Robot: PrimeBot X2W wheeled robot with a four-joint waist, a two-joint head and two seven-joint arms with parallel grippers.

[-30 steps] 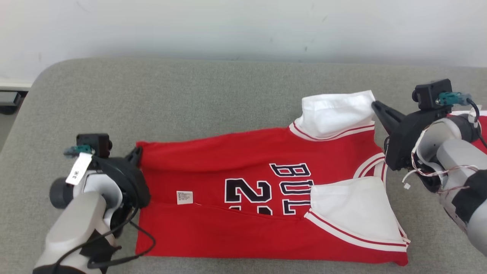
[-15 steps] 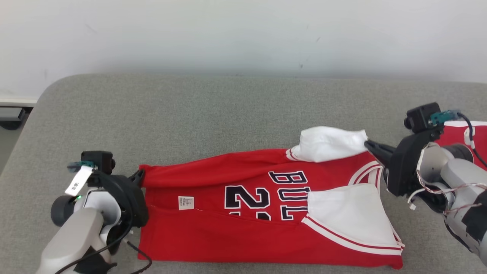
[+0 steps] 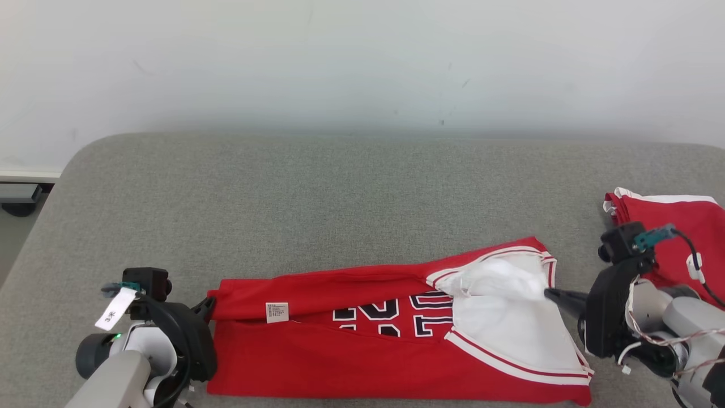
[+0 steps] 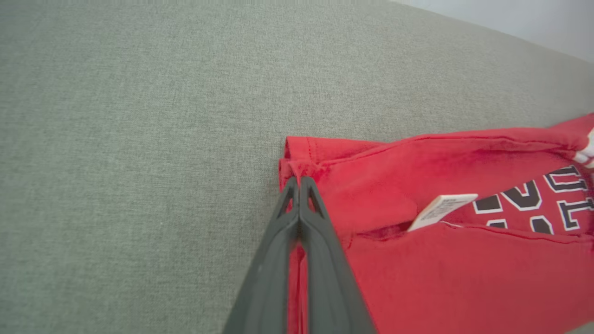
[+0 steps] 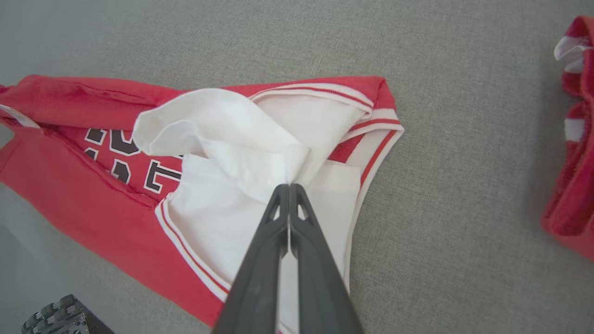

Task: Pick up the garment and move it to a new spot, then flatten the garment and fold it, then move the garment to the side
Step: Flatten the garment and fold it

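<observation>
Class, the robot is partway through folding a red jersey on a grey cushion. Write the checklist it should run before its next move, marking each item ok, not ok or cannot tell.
The left gripper is shut on the red jersey at its hem corner: ok.
The right gripper is shut on the white sleeve: ok.
Sleeve lies smooth: not ok, it is bunched.
The care label is tucked in: not ok, it sticks out.
The second red garment lies apart from the jersey: ok.
Layers caught in each grip: cannot tell.

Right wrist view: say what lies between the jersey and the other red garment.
Bare grey cushion separates the jersey from the other red garment, in the right wrist view.
</observation>
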